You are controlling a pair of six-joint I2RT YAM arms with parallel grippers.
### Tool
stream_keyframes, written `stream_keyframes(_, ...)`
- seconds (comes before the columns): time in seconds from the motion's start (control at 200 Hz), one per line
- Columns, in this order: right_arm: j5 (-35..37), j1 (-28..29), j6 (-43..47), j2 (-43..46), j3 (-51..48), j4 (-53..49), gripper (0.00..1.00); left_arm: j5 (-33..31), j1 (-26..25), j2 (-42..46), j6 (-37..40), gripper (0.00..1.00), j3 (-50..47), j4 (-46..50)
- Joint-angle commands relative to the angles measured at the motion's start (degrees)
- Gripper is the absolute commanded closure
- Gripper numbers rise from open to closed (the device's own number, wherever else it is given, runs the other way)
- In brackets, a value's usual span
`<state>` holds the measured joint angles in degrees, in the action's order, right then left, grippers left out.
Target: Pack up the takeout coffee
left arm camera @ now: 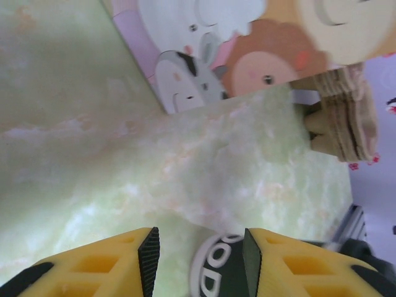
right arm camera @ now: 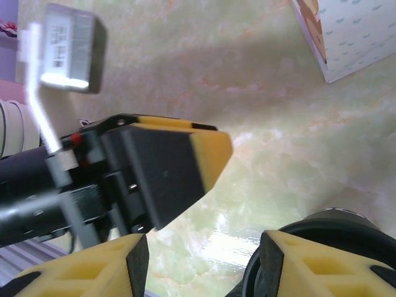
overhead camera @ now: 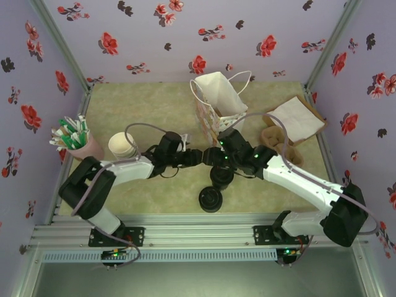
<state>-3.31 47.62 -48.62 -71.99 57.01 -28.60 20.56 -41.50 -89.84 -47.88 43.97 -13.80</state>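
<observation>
Obstructions: a white paper carrier bag with cartoon print point(overhead camera: 218, 93) stands just behind, and a loose round black plastic lid point(overhead camera: 210, 199) lies near. The surface is a pale green marbled table point(overhead camera: 148, 105) with lilac floral walls point(overhead camera: 185, 37). The white lettered, black-lidded takeout coffee cup point(left arm camera: 213, 275) stands upright, axis vertical, clear of the parted, unclamped fingers of my left gripper point(left arm camera: 198, 238). My right gripper point(right arm camera: 204, 247) is likewise released.

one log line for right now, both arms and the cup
left gripper: open, nothing between jaws | right gripper: open, beside cup | cup: upright, lid on | bag: cup not in

Overhead camera looking down, wrist cameras close, sharing table point(overhead camera: 148, 105)
</observation>
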Motion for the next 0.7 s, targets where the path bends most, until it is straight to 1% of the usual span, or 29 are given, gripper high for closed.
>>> stream_keyframes(0.0,4.0,0.5,0.8,2.7,2.3,-5.2,0.48,-0.8,-0.1,6.4,1.4,0.57,-1.2,6.6)
stream_keyframes(0.08,5.5,0.4,1.2,4.1,2.7,-8.2,0.48,-0.2,-1.1,11.3,1.3,0.61,-2.1,10.5)
stream_keyframes(0.165,5.9,0.5,1.4,5.8,2.3,-10.1,0.52,0.5,-2.4,16.1,0.8,0.73,-2.8,14.5)
stream_keyframes(0.195,5.9,0.4,1.4,6.2,1.9,-10.5,0.53,0.5,-3.0,17.5,0.5,0.76,-3.1,15.6)
stream_keyframes(0.29,5.3,0.5,1.2,7.3,0.4,-11.2,0.68,1.2,-4.9,20.8,-1.2,0.84,-3.7,17.1)
stream_keyframes(0.37,4.7,0.5,0.9,7.8,-1.2,-11.0,0.77,1.9,-7.0,21.4,-2.7,0.88,-3.3,16.7)
stream_keyframes(0.485,3.8,0.5,0.7,7.8,-2.4,-10.7,0.86,1.9,-10.6,19.9,-3.8,0.93,-1.8,16.3)
stream_keyframes(0.565,3.4,0.5,0.8,7.9,-3.1,-10.5,0.9,1.4,-12.2,18.4,-4.0,0.95,-1.1,16.3)
stream_keyframes(0.695,2.8,0.5,1.1,7.2,-3.7,-10.4,0.9,1.1,-13.9,16.4,-4.2,0.97,-0.3,16.3)
